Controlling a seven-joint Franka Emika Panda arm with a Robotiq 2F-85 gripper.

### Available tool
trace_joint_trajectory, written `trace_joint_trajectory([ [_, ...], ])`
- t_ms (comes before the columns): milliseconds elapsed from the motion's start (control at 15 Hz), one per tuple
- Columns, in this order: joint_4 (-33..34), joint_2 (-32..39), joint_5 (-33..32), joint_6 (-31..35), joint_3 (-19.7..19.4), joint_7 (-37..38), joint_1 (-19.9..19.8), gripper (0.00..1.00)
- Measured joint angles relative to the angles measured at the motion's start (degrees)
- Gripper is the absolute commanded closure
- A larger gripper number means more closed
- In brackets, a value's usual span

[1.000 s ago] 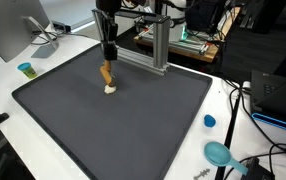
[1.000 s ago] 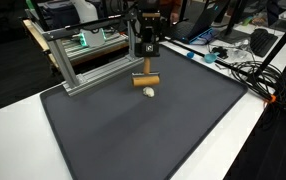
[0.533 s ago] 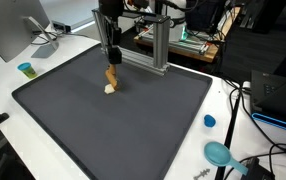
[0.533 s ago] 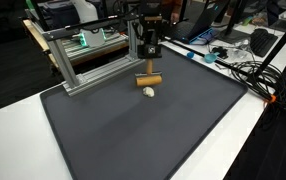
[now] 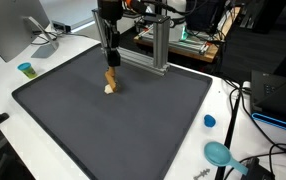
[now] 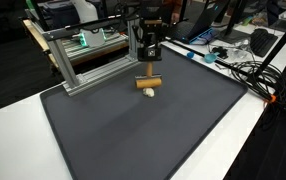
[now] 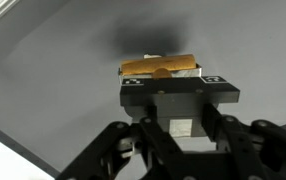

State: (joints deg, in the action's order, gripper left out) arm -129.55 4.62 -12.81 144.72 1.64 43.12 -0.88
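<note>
One gripper hung above the dark mat, jaws clamped on the handle of a wooden roller directly beneath them. The roller's long axis lay level, crosswise to the fingers, and a cream lump sat just below.

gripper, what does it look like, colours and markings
The gripper is black and blocky: a rectangular body with small white markings at its upper corners, black linkage bars behind, and a pale patch at the centre.
</note>
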Motion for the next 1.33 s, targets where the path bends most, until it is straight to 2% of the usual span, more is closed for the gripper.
trace_joint_trajectory([
  [733, 3.49, 4.32, -5.46, 0.61, -2.81, 6.54, 3.02, 0.79],
  [1333, 7.00, 7.14, -5.13, 0.17, -4.59, 7.04, 3.68, 0.79],
])
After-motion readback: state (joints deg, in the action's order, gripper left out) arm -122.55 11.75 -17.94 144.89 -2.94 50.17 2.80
